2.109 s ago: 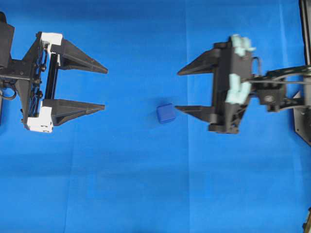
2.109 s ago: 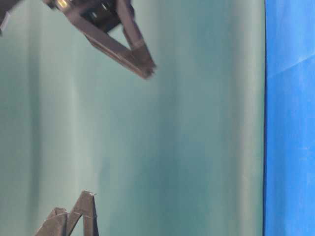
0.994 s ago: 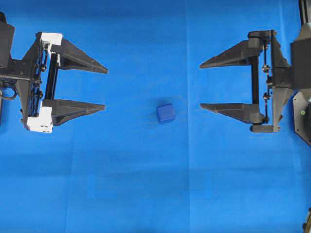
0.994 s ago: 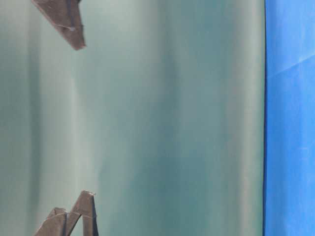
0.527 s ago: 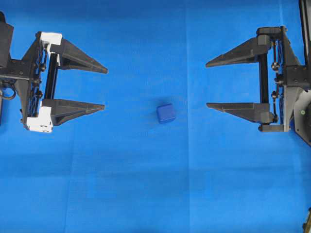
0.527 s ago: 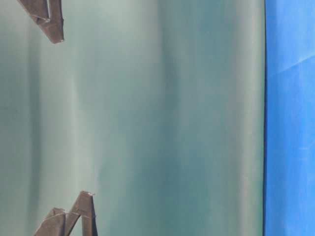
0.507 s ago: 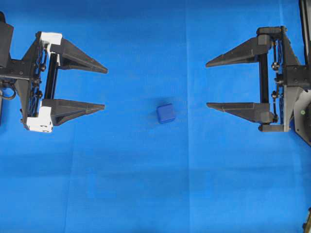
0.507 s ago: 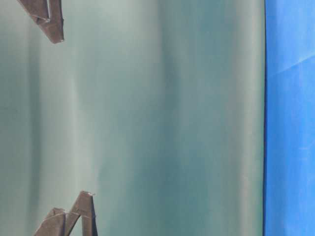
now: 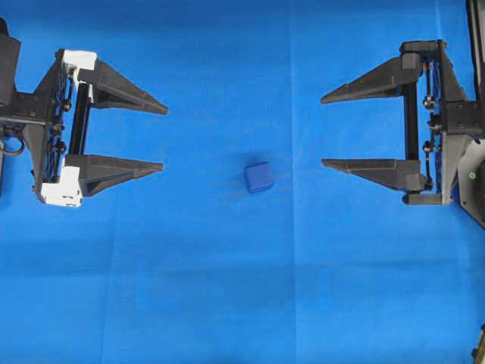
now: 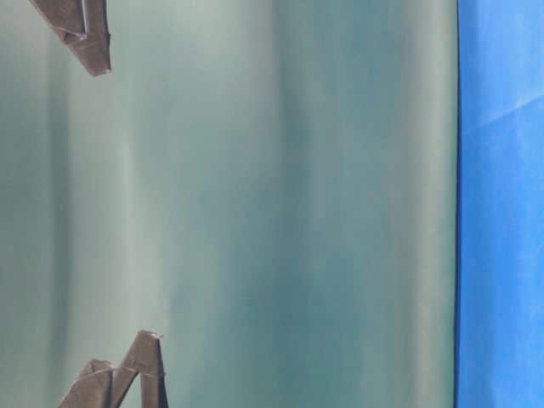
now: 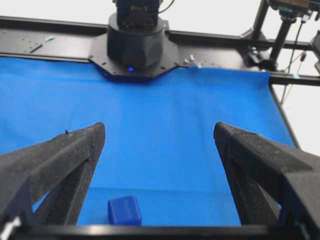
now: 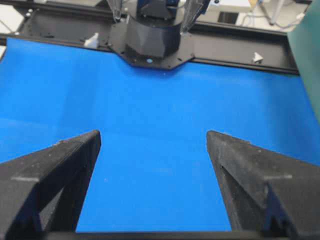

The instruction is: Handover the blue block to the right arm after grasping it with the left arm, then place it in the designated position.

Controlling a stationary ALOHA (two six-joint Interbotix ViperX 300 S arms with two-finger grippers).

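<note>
The blue block (image 9: pixel 259 177) lies alone on the blue cloth near the middle, clear of both arms. In the left wrist view the blue block (image 11: pixel 124 210) sits low, just inside the left finger. My left gripper (image 9: pixel 164 138), with white corner pieces, stands open at the left, its tips well short of the block. At the right my right gripper (image 9: pixel 322 130) is open too, empty, with its tips to the right of the block. Nothing shows between the fingers (image 12: pixel 65 160) in the right wrist view, only cloth.
The blue cloth (image 9: pixel 227 288) covers the whole work surface. Each wrist view shows the opposite arm's black base (image 11: pixel 135 45) on the dark frame at the far edge of the cloth. The table-level view shows a teal backdrop (image 10: pixel 255 212) and only finger tips.
The right gripper drew back to the right, away from the block, and now holds still. The block and the left gripper have stayed put.
</note>
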